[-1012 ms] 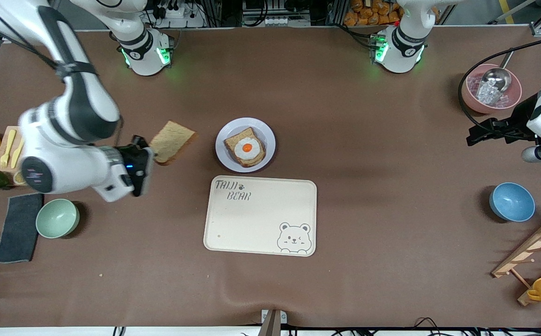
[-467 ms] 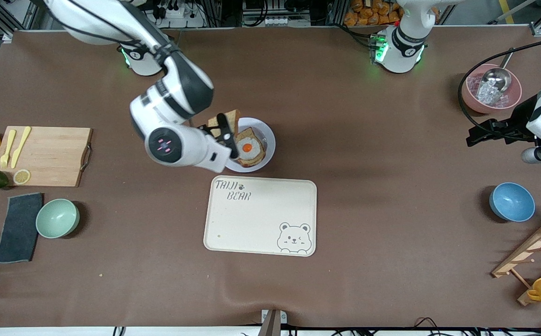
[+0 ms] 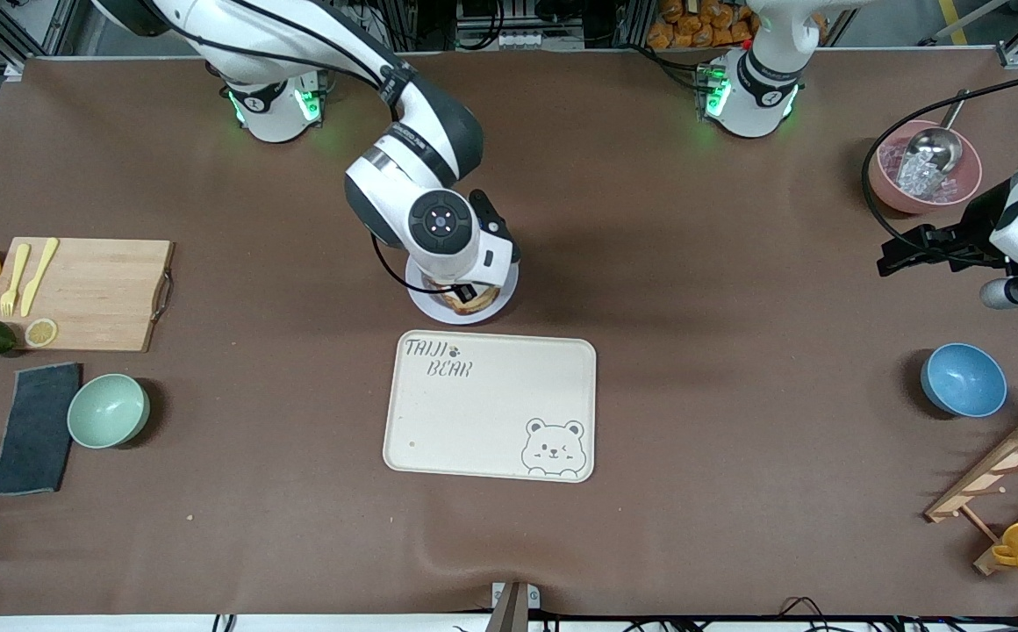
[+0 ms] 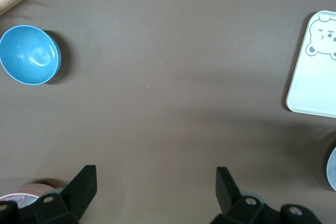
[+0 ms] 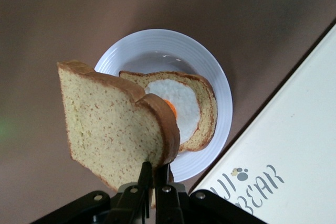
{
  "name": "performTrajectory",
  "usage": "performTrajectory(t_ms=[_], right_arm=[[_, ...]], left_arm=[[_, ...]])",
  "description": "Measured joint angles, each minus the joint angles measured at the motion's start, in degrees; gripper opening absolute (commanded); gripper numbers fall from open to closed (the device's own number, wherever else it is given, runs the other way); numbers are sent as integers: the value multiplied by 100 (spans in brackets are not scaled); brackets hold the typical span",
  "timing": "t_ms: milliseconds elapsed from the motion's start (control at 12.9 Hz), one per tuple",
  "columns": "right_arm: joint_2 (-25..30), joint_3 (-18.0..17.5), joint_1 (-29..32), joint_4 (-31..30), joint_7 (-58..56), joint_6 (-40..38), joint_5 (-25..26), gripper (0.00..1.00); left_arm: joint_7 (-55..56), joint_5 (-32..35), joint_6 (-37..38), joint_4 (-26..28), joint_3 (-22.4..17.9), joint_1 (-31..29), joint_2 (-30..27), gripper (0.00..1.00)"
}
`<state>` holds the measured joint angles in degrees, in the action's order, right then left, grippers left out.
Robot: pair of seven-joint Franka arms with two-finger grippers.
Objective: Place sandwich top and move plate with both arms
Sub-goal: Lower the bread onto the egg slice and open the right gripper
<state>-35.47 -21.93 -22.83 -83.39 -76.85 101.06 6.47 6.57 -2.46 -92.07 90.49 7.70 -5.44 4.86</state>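
Observation:
My right gripper (image 5: 156, 174) is shut on one edge of the sandwich top (image 5: 113, 124), a speckled brown slice held at a tilt. It hangs just over the plate (image 5: 210, 77), which bears a bread slice with a fried egg (image 5: 181, 103). In the front view the right arm's wrist (image 3: 443, 224) covers most of the plate (image 3: 500, 303) and hides the held slice. My left gripper (image 4: 156, 187) is open and empty. It waits in the air by the pink bowl at the left arm's end of the table (image 3: 899, 250).
The cream bear-print tray (image 3: 489, 408) lies just nearer the front camera than the plate. A cutting board (image 3: 88, 290), green bowl (image 3: 108, 410) and dark cloth (image 3: 35, 427) are at the right arm's end. A pink bowl (image 3: 923, 167), blue bowl (image 3: 963, 379) and wooden rack (image 3: 1000, 478) are at the left arm's end.
My right arm has swung from beside the cutting board to over the plate, carrying the sandwich top and turning it around. The left arm has not moved.

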Motion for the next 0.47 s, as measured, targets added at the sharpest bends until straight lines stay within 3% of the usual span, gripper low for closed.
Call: performTrajectory(t_ms=[467], right_arm=[[-288,100,3,73,436,373,25,0]], left_arm=[[0,0,-4,1,0,0,1,100]])
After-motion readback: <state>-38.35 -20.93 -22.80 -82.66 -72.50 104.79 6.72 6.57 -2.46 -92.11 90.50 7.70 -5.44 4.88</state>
